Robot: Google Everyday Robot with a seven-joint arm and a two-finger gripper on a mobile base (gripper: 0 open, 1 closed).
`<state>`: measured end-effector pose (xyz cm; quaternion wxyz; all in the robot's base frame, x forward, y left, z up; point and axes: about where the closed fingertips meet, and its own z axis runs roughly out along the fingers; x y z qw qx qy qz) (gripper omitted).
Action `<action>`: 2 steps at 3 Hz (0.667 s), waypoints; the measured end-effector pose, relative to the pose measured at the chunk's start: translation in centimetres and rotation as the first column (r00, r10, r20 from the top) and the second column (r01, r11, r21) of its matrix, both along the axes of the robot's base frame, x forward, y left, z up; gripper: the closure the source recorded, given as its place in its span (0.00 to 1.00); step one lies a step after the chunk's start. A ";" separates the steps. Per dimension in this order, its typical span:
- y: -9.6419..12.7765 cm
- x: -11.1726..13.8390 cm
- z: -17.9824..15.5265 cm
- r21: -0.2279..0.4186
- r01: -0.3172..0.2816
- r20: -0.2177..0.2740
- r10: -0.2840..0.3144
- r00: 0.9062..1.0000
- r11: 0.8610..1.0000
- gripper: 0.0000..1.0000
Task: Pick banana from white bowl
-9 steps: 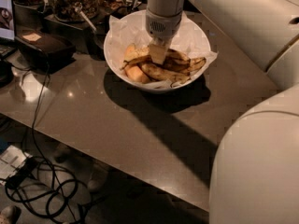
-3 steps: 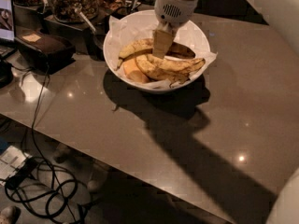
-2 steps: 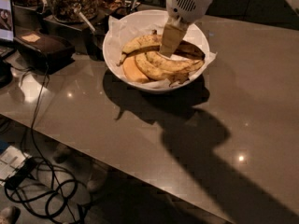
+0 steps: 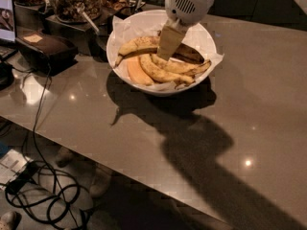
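Note:
The white bowl (image 4: pixel 120 37), lined with crinkled white paper, stands on the brown counter at the upper middle. It holds several bananas. The yellow banana (image 4: pixel 136 45) lies at the bowl's upper left, with its thin stem pointing left. Browner, spotted bananas (image 4: pixel 175 69) lie across the middle and right. My gripper (image 4: pixel 168 46) hangs from the white wrist (image 4: pixel 188 3) and reaches down into the bowl. Its tip is around the middle of the yellow banana, among the fruit. It hides where the bananas meet.
An orange-toned piece (image 4: pixel 135 72) lies in the bowl's front left. Glass jars of snacks (image 4: pixel 72 1) and a dark box (image 4: pixel 45 47) stand at the back left. Cables (image 4: pixel 43 190) lie on the floor below the counter's front edge. The arm's shadow falls across the counter.
The bulky arm body has swung out of view to the upper right. The gripper has risen a little and shifted sideways.

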<state>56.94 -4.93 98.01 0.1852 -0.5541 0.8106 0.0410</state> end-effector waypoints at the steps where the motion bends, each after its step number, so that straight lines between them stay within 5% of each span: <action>1: 3.6 -2.5 -0.5 -0.004 -0.053 -0.037 0.052 0.998 0.999 1.00; 2: 8.3 -5.6 -1.1 -0.023 -0.122 -0.079 0.120 0.990 0.992 1.00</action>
